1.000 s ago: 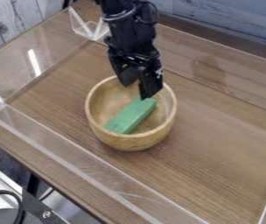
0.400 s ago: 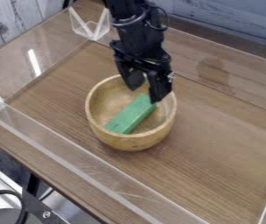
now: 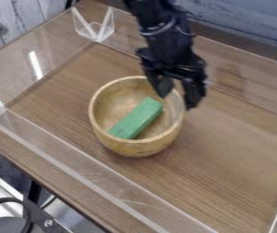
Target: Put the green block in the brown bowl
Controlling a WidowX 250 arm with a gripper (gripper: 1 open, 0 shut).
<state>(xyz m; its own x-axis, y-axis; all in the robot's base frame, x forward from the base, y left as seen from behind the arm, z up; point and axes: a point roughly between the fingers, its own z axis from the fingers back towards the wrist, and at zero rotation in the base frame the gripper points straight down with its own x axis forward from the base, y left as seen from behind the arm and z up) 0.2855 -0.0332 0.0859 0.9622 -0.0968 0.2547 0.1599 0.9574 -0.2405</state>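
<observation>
**Block in the bowl, gripper free**

The green block [image 3: 138,118] lies inside the brown bowl [image 3: 108,132], leaning against the inner wall, one end toward the far right rim. The gripper [image 3: 180,93] hangs above the bowl's far right edge with its jaws spread and nothing between them. The placing step looks finished. What seems left is for the arm to lift clear above the wooden surface [image 3: 232,155] without knocking the rim.
</observation>
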